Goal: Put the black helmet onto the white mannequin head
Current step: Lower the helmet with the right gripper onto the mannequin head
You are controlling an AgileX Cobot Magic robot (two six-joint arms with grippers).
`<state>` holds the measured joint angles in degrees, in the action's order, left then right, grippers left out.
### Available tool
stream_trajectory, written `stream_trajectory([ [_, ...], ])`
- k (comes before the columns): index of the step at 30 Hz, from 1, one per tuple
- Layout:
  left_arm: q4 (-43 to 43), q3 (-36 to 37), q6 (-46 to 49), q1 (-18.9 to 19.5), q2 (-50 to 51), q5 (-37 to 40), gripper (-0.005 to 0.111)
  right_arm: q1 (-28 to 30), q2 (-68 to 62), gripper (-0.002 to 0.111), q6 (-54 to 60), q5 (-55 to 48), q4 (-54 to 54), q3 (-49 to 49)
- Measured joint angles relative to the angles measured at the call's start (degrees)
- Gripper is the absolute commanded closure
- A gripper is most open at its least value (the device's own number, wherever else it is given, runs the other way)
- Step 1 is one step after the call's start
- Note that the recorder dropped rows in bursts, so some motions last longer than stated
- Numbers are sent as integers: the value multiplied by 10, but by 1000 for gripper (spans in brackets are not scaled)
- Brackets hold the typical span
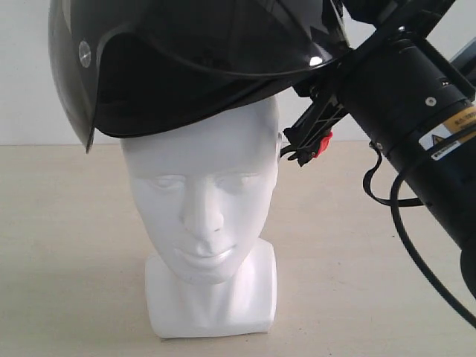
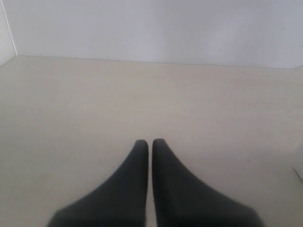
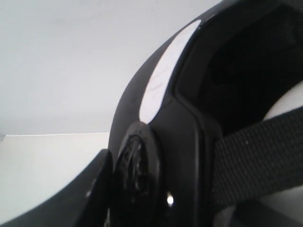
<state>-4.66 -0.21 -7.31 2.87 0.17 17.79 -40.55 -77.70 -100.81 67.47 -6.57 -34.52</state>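
The black helmet (image 1: 208, 67) rests on top of the white mannequin head (image 1: 201, 216), its tinted visor (image 1: 74, 97) across the front at brow level and the face uncovered. The head stands upright on its base on the pale table (image 1: 59, 260). My right gripper (image 1: 311, 104) is at the helmet's lower rim on the right, beside the red buckle (image 1: 325, 143). In the right wrist view one finger (image 3: 87, 189) lies by the helmet's (image 3: 180, 142) pivot disc. The other finger is hidden behind the shell and chin strap (image 3: 255, 161). My left gripper (image 2: 150, 142) is shut with nothing in it, above bare table.
The right arm (image 1: 416, 111) and its cables (image 1: 401, 216) fill the upper right of the exterior view. A white wall (image 2: 151, 28) closes the table's far edge.
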Motion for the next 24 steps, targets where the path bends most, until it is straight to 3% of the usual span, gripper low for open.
stream_trajectory([
  [12,0,0,0,0,0,0,102,-1,4,109,-3,-60,-17,0],
  [24,0,0,0,0,0,0,102,-5,5,109,-30,-30,-30,80],
])
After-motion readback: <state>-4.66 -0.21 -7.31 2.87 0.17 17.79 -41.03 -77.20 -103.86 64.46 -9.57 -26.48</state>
